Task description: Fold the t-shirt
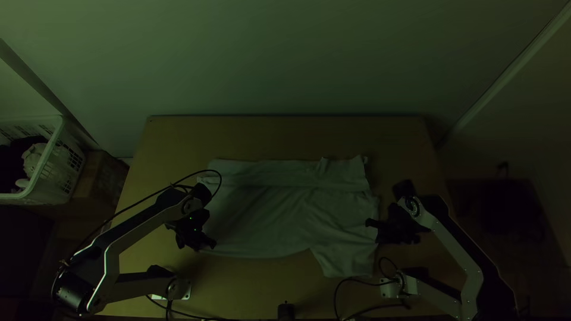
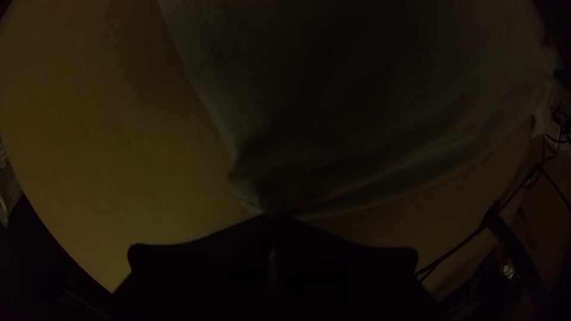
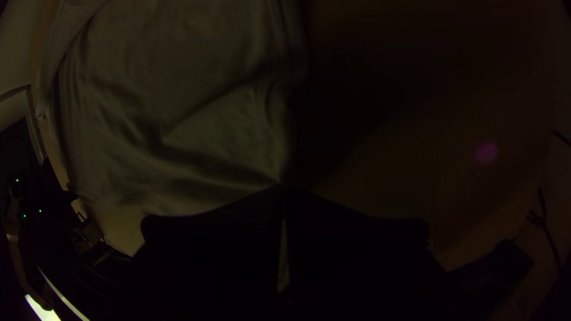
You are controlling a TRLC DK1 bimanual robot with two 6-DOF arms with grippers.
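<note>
In the top view the pale t-shirt (image 1: 267, 220) lies across the table, its far side folded over in a long strip and one sleeve spread toward the near right. My left gripper (image 1: 208, 244) is at the shirt's near left corner. At its right edge, just above that sleeve, is my right gripper (image 1: 371, 224). The left wrist view has the left gripper (image 2: 273, 217) shut on a corner of the shirt (image 2: 357, 107). In the right wrist view the right gripper (image 3: 284, 190) is shut on the edge of the shirt (image 3: 196, 131), which has creases running to the fingertips.
Bare wood of the table (image 1: 285, 137) stretches beyond the shirt. A white basket (image 1: 44, 172) with cloth in it stands off the left side, next to a brown box (image 1: 101, 175). Cables (image 1: 357, 282) and a small dark object (image 1: 286, 310) lie near the front edge.
</note>
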